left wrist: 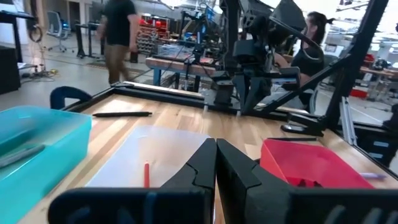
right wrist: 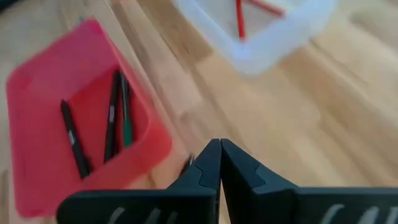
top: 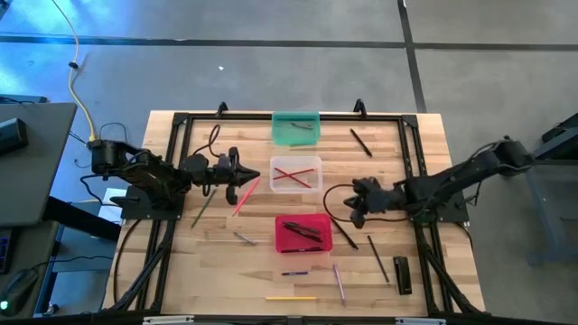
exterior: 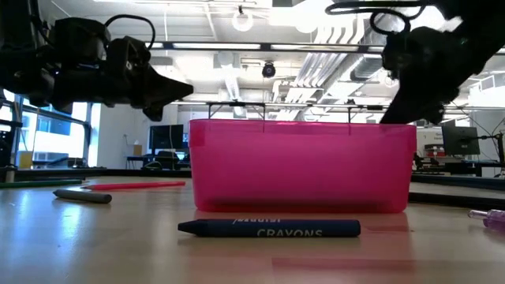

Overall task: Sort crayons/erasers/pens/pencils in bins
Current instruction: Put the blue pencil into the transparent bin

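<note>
Now, here is what you have in front of you.
Left gripper point(top: 242, 169): your fingers are pressed together on nothing, hovering just left of the clear bin point(top: 295, 173).
Right gripper point(top: 348, 206): also clenched and empty, above the wood just right of the red bin point(top: 303, 233).
Clear bin: you see two red pencils point(top: 293, 173) crossed inside it.
Red bin: dark pens point(right wrist: 112, 119) lie in it, with a green stick beside them.
Teal bin point(top: 295, 126): at the far edge, one dark stick inside.
Table point(top: 411, 158): you still have loose pens point(top: 360, 142), a pink pencil point(top: 245, 196) and a blue crayon point(exterior: 269, 228) scattered about.
</note>
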Controlling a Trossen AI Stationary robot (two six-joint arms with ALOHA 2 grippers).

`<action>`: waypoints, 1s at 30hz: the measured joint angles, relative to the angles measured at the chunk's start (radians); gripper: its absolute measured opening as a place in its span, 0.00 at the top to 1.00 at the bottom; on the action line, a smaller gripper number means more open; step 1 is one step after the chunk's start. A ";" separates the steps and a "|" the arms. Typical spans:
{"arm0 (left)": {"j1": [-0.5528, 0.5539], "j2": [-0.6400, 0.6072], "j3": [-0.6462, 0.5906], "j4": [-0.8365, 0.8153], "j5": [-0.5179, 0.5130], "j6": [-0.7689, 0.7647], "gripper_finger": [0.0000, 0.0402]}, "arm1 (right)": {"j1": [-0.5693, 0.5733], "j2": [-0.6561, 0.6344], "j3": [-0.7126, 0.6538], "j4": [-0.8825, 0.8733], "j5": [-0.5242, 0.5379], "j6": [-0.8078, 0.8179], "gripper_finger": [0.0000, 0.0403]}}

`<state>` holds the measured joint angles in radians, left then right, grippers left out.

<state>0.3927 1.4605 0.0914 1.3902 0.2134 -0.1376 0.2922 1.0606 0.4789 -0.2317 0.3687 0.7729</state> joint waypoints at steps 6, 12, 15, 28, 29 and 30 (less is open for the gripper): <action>0.000 0.000 0.000 -0.005 0.067 -0.008 1.00 | 0.088 0.109 0.135 -0.124 0.019 0.104 1.00; -0.018 0.000 0.000 -0.098 0.222 -0.053 1.00 | 0.136 0.314 0.225 -0.130 -0.066 0.168 1.00; -0.046 0.000 0.000 -0.141 0.220 -0.038 1.00 | 0.154 0.410 0.279 -0.131 -0.092 0.171 1.00; -0.100 0.000 0.000 -0.153 0.102 -0.026 1.00 | 0.160 0.570 0.419 -0.133 -0.128 0.176 1.00; -0.100 0.000 0.000 -0.156 0.102 -0.026 1.00 | 0.160 0.570 0.420 -0.132 -0.136 0.189 1.00; -0.100 0.000 0.000 -0.156 0.101 -0.026 1.00 | 0.160 0.570 0.421 -0.132 -0.145 0.196 1.00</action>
<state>0.2924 1.4605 0.0917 1.2339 0.3145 -0.1635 0.4526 1.6310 0.8997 -0.3637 0.2239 0.9690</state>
